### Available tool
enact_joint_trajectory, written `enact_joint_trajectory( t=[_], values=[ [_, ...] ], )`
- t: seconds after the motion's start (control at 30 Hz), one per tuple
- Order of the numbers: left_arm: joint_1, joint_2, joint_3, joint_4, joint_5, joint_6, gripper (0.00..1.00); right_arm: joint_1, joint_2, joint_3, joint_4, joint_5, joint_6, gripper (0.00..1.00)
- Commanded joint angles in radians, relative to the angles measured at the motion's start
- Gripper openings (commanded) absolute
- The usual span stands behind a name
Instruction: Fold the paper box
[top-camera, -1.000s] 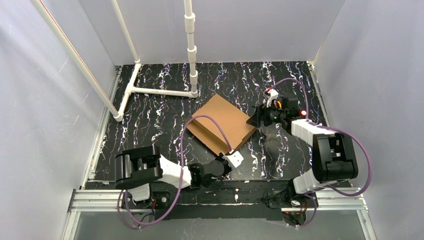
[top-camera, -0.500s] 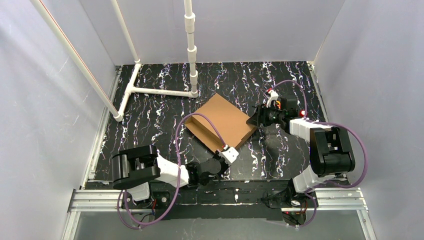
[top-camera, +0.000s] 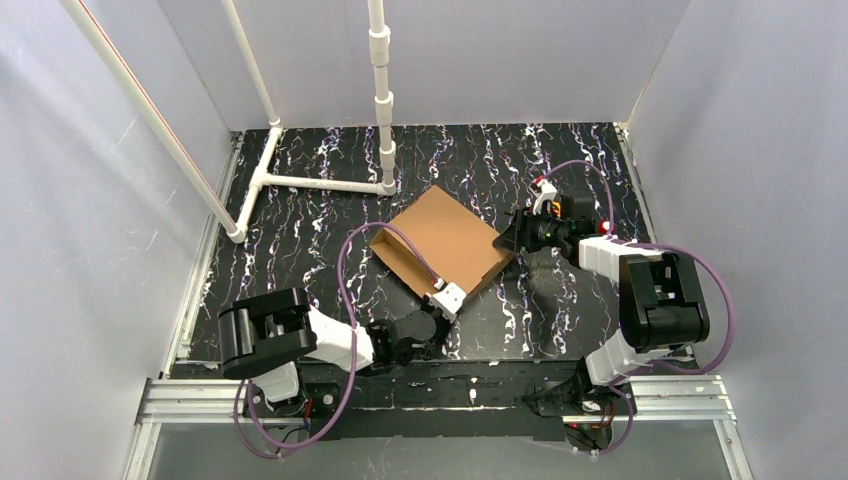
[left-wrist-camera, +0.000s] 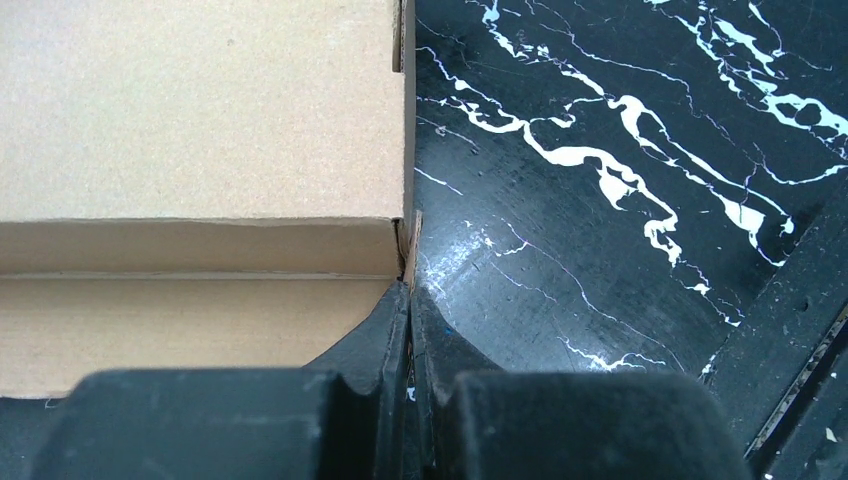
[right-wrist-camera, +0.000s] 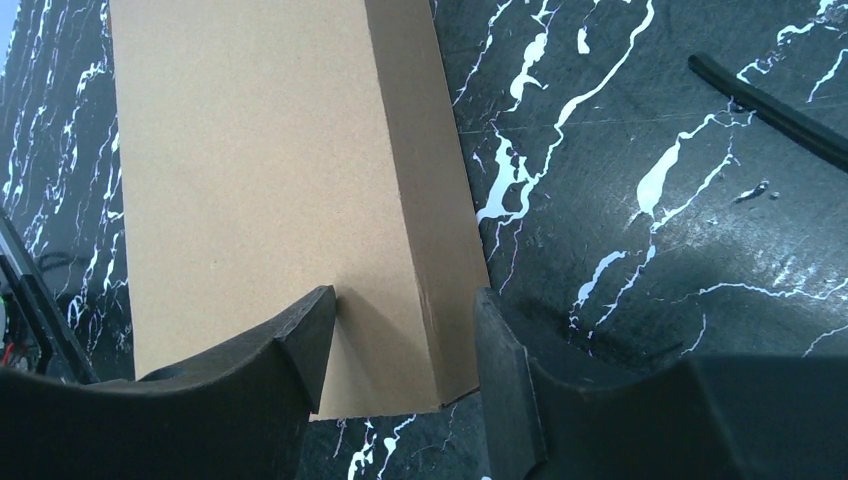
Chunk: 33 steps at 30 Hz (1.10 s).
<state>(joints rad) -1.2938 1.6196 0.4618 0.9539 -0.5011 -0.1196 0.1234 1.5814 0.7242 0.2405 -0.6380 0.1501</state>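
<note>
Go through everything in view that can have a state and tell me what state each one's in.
Box: only partly folded, one long side still open, lying flat on the table.
Left claw: shut, tips at the box's near corner; can't tell whether it pinches cardboard.
Right claw: open, straddling a box corner, one finger over the lid, one beside the side wall.
Pipe frame: standing, apart from the box.
</note>
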Motion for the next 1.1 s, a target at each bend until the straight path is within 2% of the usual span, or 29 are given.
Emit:
enact_joint_trajectory(
  t=[0.0, 0.67, 1.07],
  values=[
    [0.021, -0.041, -0.028, -0.014, -0.012, -0.054, 0.0, -0.008, 0.028, 0.009, 0.002, 0.033, -0.017, 0.6],
    [0.025, -0.03, -0.078, 0.067, -0.018, -0.075, 0.0, -0.008, 0.068, 0.032, -0.047, 0.077, -0.049, 0.56],
    [0.041, -0.052, -0.073, 0.059, -0.015, -0.08, 0.0, -0.007, 0.072, 0.035, -0.053, 0.054, -0.055, 0.55]
  ],
)
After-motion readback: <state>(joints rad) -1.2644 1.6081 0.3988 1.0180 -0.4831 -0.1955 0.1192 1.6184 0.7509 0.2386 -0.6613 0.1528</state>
